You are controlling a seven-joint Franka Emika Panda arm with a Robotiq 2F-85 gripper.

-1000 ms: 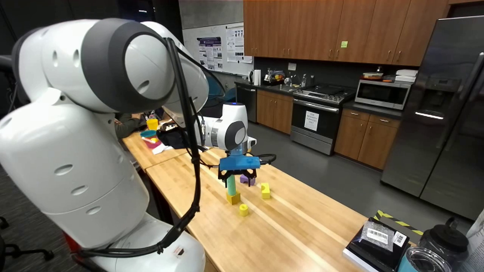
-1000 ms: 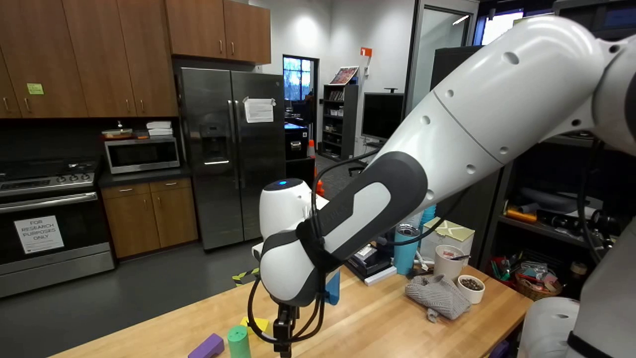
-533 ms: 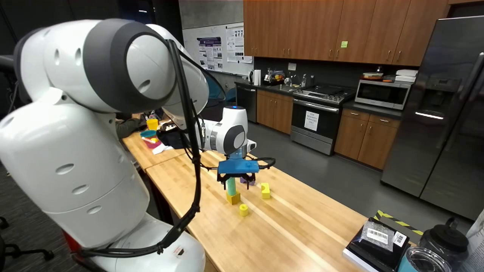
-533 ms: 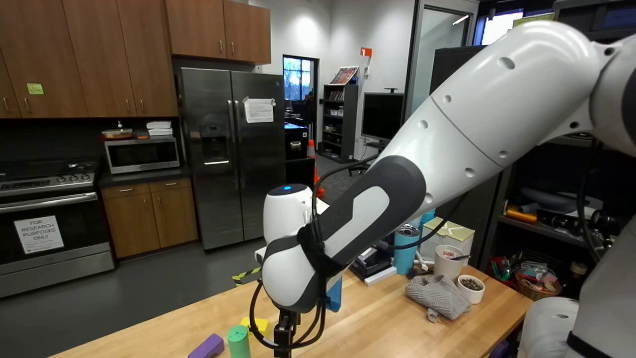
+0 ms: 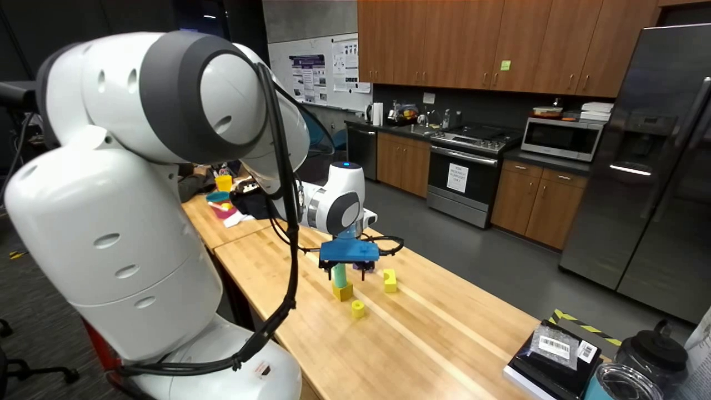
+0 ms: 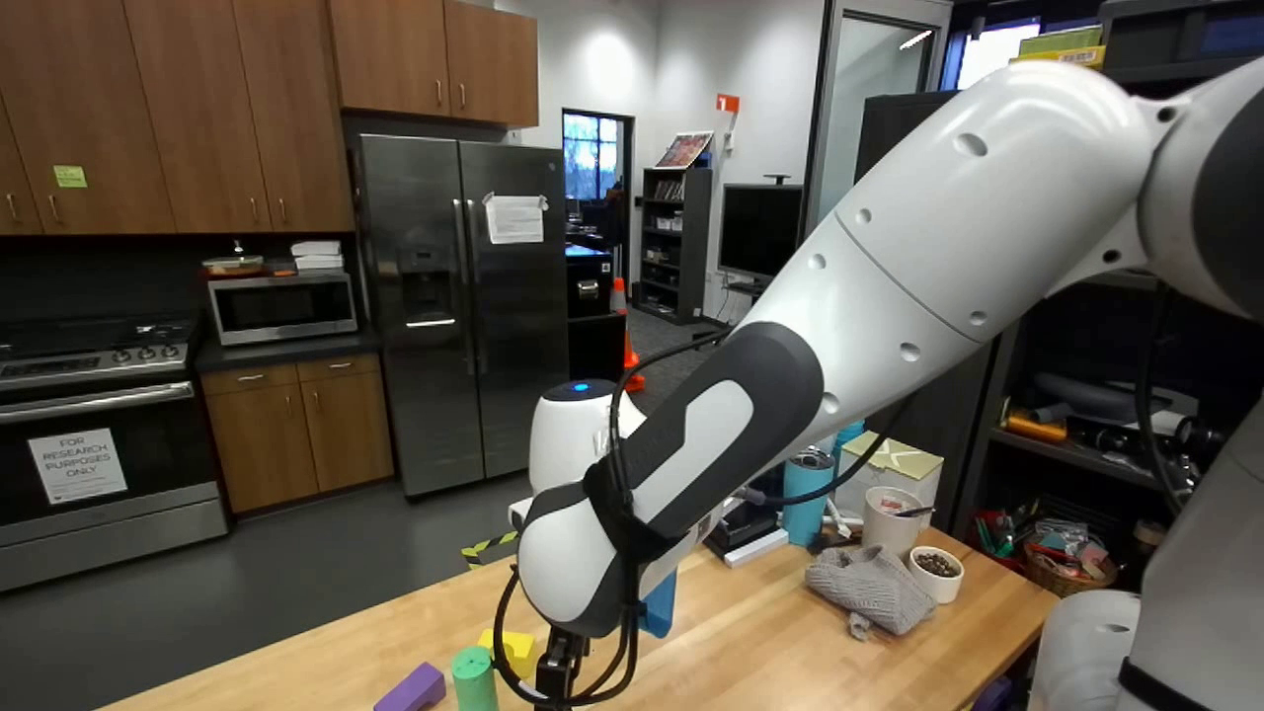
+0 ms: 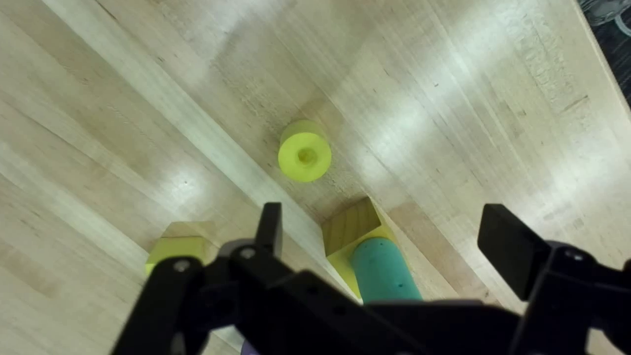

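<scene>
Spread wide, just as it had been a second before, the gripper point(image 7: 382, 217) pointed down over the desk point(image 5: 433, 355). In the wrist view its fingers point(image 7: 511, 251) showed well apart, on either side of a green cylinder point(image 7: 385, 271) and clear of it. Over that second the gripper had sunk a little: the wrist point(image 6: 571, 573) sat lower in both exterior views, and in an exterior view the blue mount point(image 5: 349, 251) above the fingers hid more of the cylinder's upper part and of a purple block point(image 6: 411, 688) behind it. The white arm point(image 6: 928, 257) had shifted too.

The pieces lay where they had been. The cylinder stood upright on a yellow block point(image 7: 351, 224), and near that block sat a thick yellow disc point(image 7: 304, 170) with a round hole in its face. A notched yellow block point(image 5: 391, 284) lay a little way off on the desk, near the purple one.

Beyond them, toward one end of the desk, a black box point(image 5: 549, 375) carried a gray packet point(image 5: 561, 331) with a barcode label point(image 5: 554, 346), its print too small to read. A white sheet point(image 6: 78, 464) on the oven door point(image 6: 163, 434) said "FOR RESEARCH PURPOSES ONLY", legible in one exterior view. An orange sign point(image 6: 728, 103) on the wall point(image 6: 681, 79) bore what looked like a white "1". Writing on the sheet point(image 6: 514, 218) taped to the refrigerator point(image 6: 425, 395), the wall posters point(image 5: 309, 79) and a sticky note point(image 6: 70, 177) on a cabinet point(image 6: 99, 109) was too small to make out.
</scene>
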